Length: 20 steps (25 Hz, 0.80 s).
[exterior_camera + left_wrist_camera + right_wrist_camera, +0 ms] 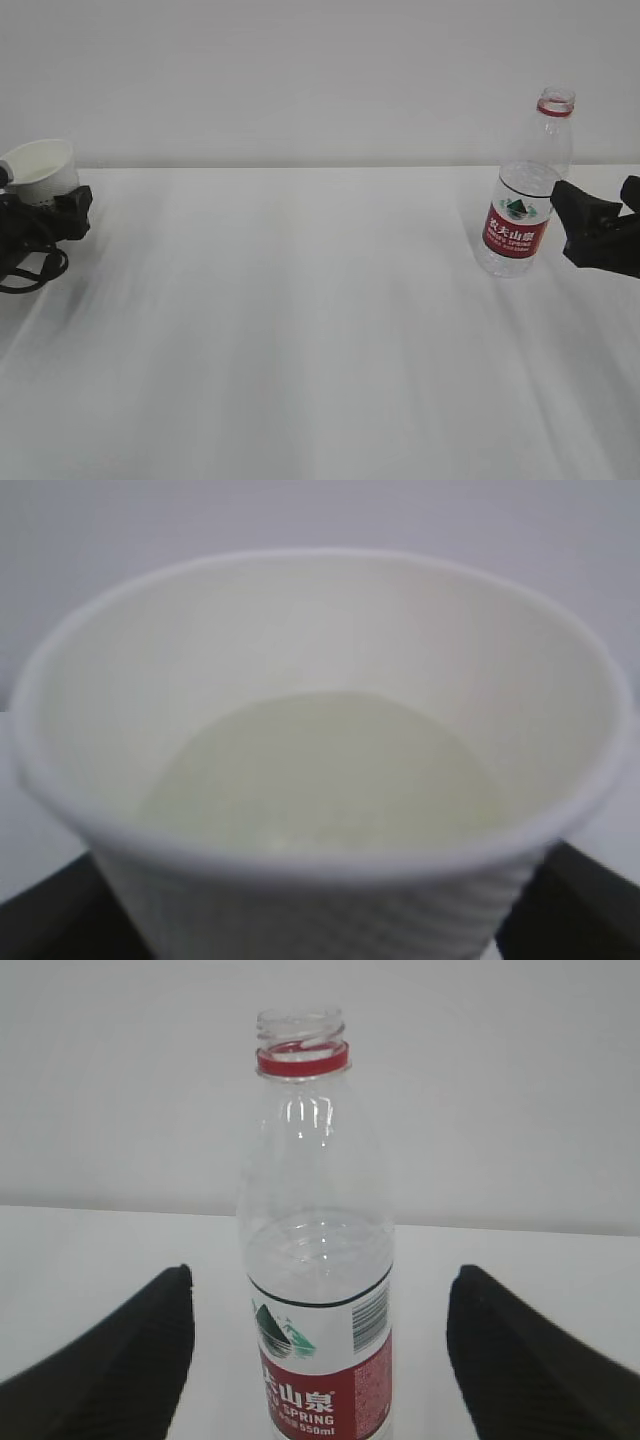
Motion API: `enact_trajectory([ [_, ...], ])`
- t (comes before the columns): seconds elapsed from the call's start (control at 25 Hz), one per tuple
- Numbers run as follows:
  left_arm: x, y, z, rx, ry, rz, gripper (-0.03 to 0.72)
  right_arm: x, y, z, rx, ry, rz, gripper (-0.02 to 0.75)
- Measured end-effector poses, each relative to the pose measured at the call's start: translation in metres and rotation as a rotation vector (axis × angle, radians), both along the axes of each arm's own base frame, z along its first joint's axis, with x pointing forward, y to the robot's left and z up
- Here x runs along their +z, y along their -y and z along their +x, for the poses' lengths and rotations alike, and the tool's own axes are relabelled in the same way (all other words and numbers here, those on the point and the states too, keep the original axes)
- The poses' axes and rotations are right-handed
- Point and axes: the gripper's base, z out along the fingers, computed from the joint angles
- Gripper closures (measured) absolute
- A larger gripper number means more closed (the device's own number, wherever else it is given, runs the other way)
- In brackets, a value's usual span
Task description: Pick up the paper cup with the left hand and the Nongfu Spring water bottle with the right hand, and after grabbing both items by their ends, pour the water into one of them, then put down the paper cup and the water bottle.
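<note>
The white paper cup [42, 170] stands at the far left, and in the left wrist view the paper cup [320, 650] fills the frame with a pale, cream inside. My left gripper [40, 215] [310, 925] is open around its lower wall, one black finger at each side, with a sliver of table showing by the right one. The uncapped Nongfu Spring water bottle [520, 200] [315, 1260] stands upright at the right, with clear water [315, 1245] reaching just above its red label. My right gripper [602, 210] [320, 1355] is open, level with the label, its fingers [130, 1360] well apart from the bottle.
The white table [300, 320] stretches between the two arms under a plain white wall. A black cable loop [25, 272] hangs below the left gripper at the table's left edge.
</note>
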Motion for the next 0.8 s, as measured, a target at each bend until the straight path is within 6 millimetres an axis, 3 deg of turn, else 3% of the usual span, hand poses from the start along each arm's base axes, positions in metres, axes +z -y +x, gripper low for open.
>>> enact_trajectory([
  [0.24, 0.015, 0.001, -0.014, -0.005, 0.004, 0.034, 0.017, 0.0, 0.0, 0.0, 0.0, 0.0, 0.0, 0.145],
  [0.8, 0.032, 0.006, -0.069, -0.007, -0.069, 0.031, 0.034, 0.0, 0.0, 0.0, 0.0, 0.0, 0.0, 0.145],
])
